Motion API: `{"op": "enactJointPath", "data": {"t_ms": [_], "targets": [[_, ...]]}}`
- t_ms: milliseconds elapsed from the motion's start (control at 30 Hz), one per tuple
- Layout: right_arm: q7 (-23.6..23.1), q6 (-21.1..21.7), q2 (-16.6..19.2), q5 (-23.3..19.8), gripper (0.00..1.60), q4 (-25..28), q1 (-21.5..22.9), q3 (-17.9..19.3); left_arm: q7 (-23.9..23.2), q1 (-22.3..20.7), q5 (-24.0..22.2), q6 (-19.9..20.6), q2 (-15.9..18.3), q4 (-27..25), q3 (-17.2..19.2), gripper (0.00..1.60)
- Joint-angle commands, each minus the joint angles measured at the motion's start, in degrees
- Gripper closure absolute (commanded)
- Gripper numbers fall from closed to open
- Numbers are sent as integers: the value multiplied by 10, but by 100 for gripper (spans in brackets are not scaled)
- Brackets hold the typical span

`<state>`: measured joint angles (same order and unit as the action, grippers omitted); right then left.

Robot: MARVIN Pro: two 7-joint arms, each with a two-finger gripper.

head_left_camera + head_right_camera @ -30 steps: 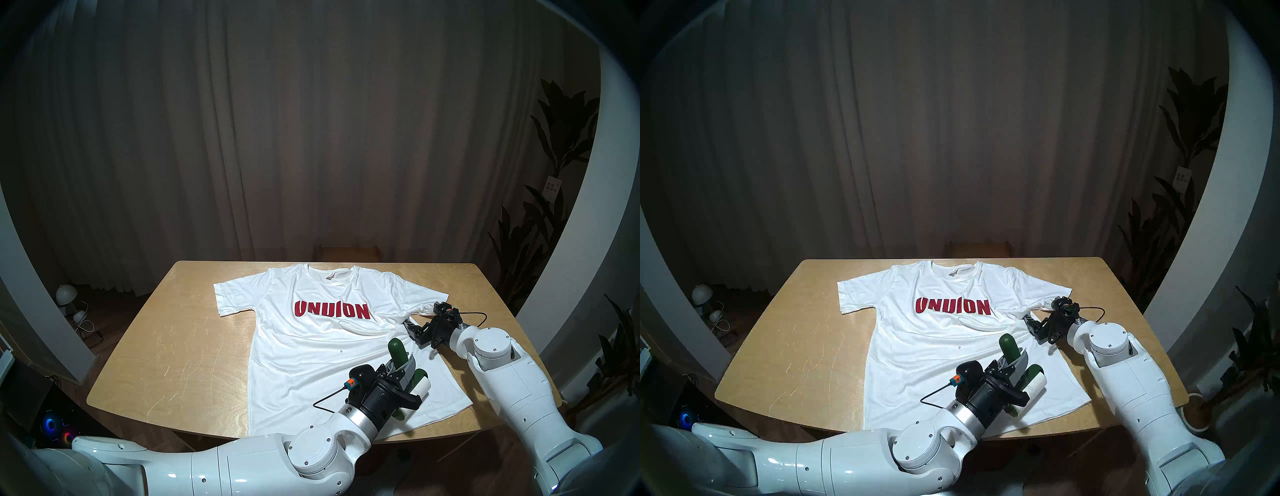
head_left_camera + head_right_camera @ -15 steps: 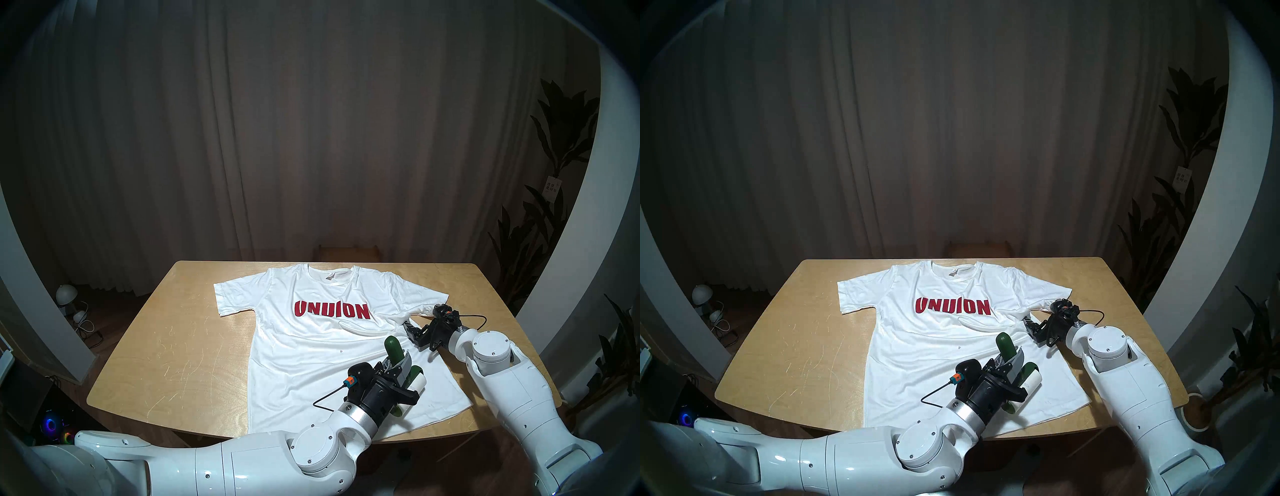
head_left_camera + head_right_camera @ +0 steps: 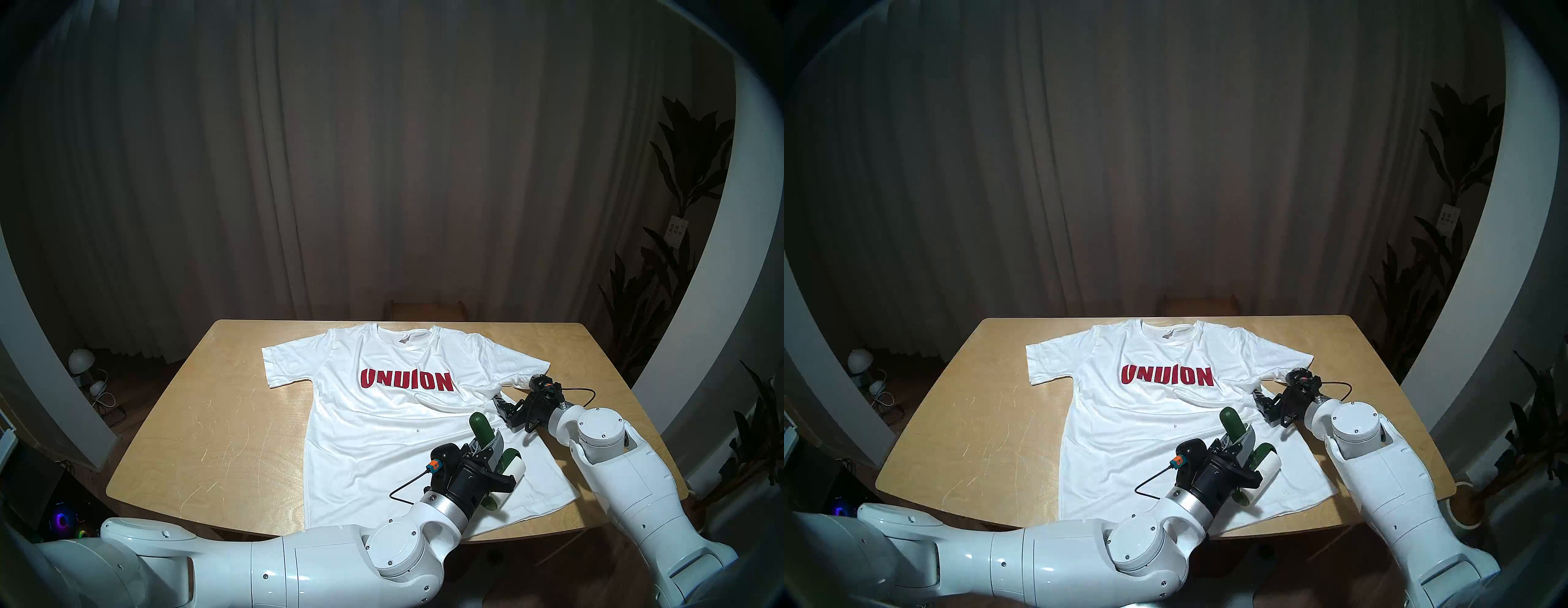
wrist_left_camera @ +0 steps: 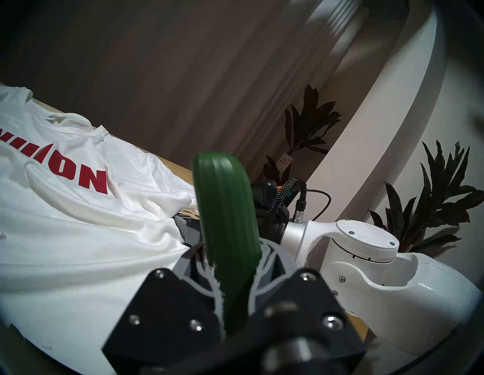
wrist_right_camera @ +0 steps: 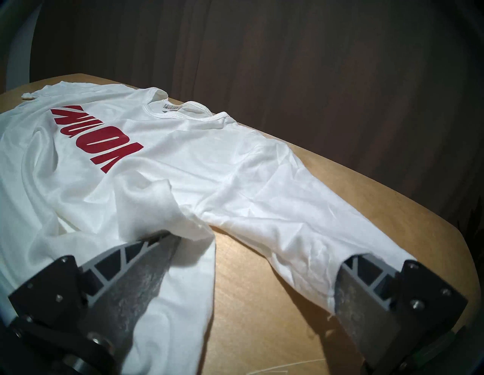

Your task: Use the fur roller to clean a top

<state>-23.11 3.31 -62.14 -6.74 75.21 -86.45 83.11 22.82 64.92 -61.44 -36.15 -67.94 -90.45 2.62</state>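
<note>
Spread flat on the table [image 3: 178, 424]: the T-shirt [image 3: 382, 424], collar at 12 o'clock, hem at 6, cloth bunched into a ridge at about 3 o'clock by the armpit. Likely trouble: loose cloth dragged into deeper folds under a rolling stroke, sticky roll grabbing thin fabric; cause, nothing visibly pinning it.

Right gripper [image 5: 251, 275] at 3 o'clock: fingers spread wide, straddling armpit and sleeve hem, pinching nothing.

Left gripper [image 3: 494, 452] at 5 o'clock: fingers pressed together on the green handle of the lint roller [image 3: 511, 469], white roll low over the lower shirt front; contact unclear.
</note>
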Motion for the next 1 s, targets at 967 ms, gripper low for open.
{"op": "enactJointPath", "data": {"t_ms": [967], "targets": [[0, 6, -5, 8, 0, -9, -26, -20, 179, -52, -50, -120, 15, -16, -13, 160]]}}
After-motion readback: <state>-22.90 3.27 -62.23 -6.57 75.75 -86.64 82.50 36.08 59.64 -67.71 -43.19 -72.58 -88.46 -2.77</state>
